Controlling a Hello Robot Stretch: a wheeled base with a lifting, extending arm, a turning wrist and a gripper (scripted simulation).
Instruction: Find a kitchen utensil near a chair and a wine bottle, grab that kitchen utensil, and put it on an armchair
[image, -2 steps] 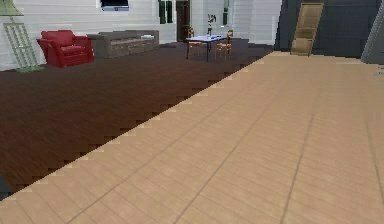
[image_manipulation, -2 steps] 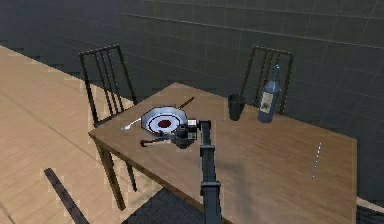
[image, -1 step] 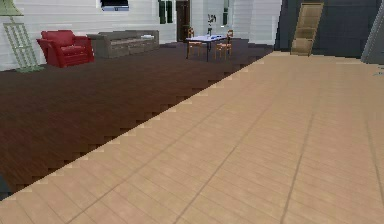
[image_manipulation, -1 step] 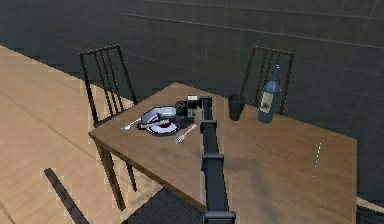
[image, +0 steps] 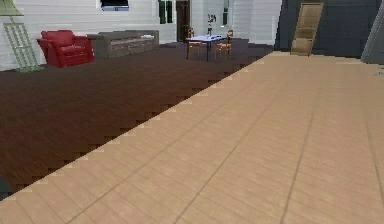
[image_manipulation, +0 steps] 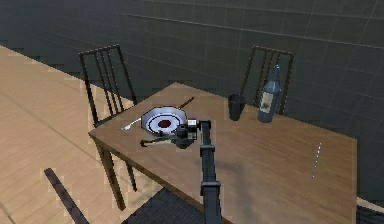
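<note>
We find the tool (image_manipulation: 158, 141) at a white plate (image_manipulation: 163, 121) on the table (image_manipulation: 285, 165) (cannot tell whether it holds anything), wine bottle (image_manipulation: 268, 95) near chair (image_manipulation: 283, 62).

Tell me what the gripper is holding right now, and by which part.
Cannot tell: the gripper shows against the table, with a plate lying right at its far end.

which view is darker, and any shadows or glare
Arm side view is darker: dark wall behind the table, thin shadows on the floor at lower left. Forward view is brighter, red armchair and white wall evenly lit. No glare in either.
</note>
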